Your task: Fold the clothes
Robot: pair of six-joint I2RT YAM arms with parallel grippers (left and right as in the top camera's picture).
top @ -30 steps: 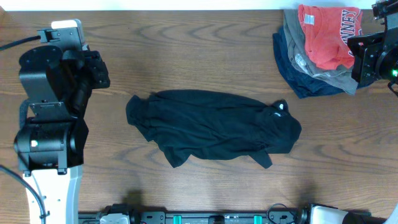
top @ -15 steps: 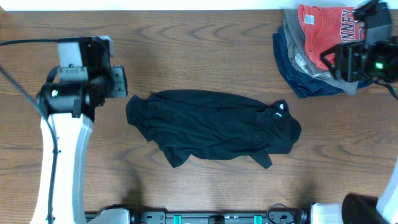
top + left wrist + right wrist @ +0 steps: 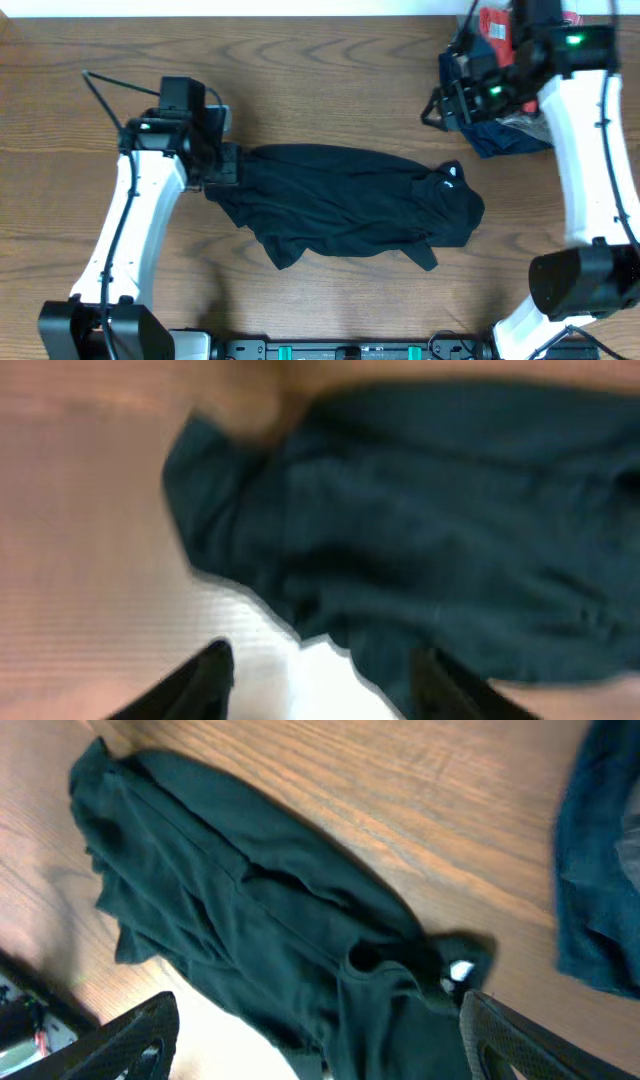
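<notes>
The clothes (image 3: pixel 340 205) are one black garment lying crumpled in the middle of the wooden table, with a small white tag (image 3: pixel 452 172) at its right end. My left gripper (image 3: pixel 226 168) is at the garment's left end. In the left wrist view it (image 3: pixel 320 685) is open; one finger is over bare wood, the other over the dark cloth (image 3: pixel 430 530), and nothing is held. My right gripper (image 3: pixel 440 105) hovers above the table just behind the garment's right end. In the right wrist view it (image 3: pixel 320 1045) stands wide open, high over the garment (image 3: pixel 270 920) and its tag (image 3: pixel 460 970).
A pile of other clothes sits at the back right corner: a red shirt (image 3: pixel 495 25) on top and a navy garment (image 3: pixel 490 135) beneath, partly hidden by my right arm. The navy cloth (image 3: pixel 600 870) also shows at the right edge of the right wrist view.
Both arms have swung in from the table's sides toward the black garment. Both grippers have gone from shut to open. The garment has not moved.
</notes>
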